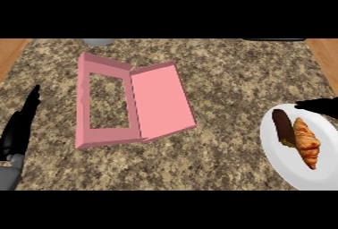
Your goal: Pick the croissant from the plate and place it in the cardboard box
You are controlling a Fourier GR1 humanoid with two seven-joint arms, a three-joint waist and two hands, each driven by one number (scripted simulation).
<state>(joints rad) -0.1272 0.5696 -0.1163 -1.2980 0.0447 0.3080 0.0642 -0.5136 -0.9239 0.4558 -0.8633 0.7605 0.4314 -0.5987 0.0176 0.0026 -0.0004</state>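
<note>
Pink box (158,100); golden-brown croissant (307,142); white plate (280,161); speckled brown-beige counter (231,76).

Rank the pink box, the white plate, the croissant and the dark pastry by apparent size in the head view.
1. Open pink cardboard box
2. Round white plate, partly cut off by the view's right edge
3. Golden croissant
4. Dark brown oblong pastry, close to the croissant, so this order is unsure

Even, soft light is falling across my whole counter (224,80).

Nothing is glaring; the pink box (132,105) is shading its own inner walls slightly, the white plate (280,156) at my right is showing bright, and no hard shadows are lying beneath anything I am seeing.
</note>
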